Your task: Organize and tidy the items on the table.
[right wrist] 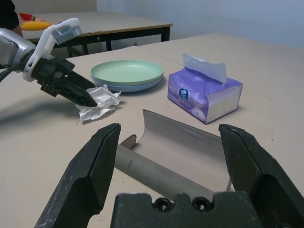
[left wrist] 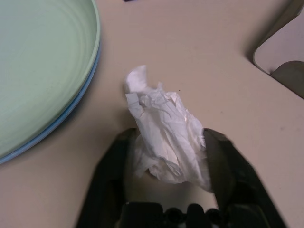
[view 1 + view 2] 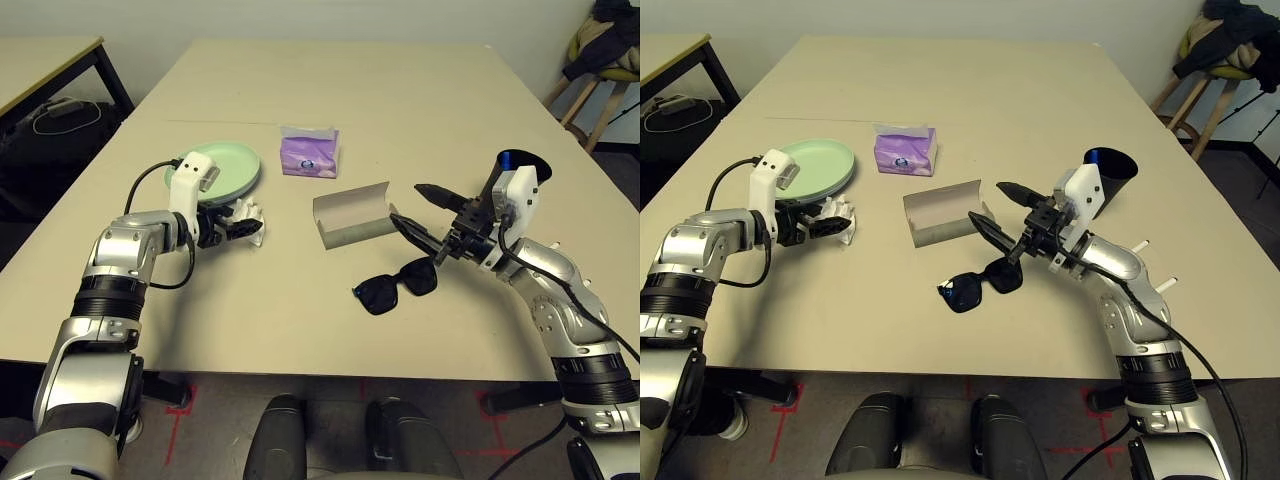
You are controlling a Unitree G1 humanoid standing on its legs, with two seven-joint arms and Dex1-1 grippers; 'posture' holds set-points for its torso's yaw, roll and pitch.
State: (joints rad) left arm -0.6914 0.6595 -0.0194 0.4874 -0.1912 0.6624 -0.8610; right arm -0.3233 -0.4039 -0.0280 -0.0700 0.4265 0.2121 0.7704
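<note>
The left gripper [image 3: 243,226] is low over the table [image 3: 420,110], pointing toward the centre, with the tissue [image 2: 164,137] between its two fingers [image 2: 107,178]. In the left wrist view both fingers lie against the sides of the crumpled wad, and the gripper is still closing on it; the tissue rests on the tabletop, just beside the plates [image 3: 228,168]. The plates are stacked — the pale-green one on top, a light-blue rim showing beneath it (clearest in the left wrist view).

The right gripper [image 3: 423,215] is held above the table at the right, pointing toward the centre, its jaws spread wide and holding nothing. Its fingertips are near the right end of the case [image 3: 352,215], which lies open near the table's centre, lid raised.

The sunglasses [image 3: 396,283] lie on the table in front of the case, nearer the robot, below the right gripper. A purple tissue box [image 3: 309,151] stands beyond the case, to the right of the plates, with a white sheet projecting from its top. The cup [image 3: 1110,173] — black — stands behind the right wrist, toward the table's right edge.
</note>
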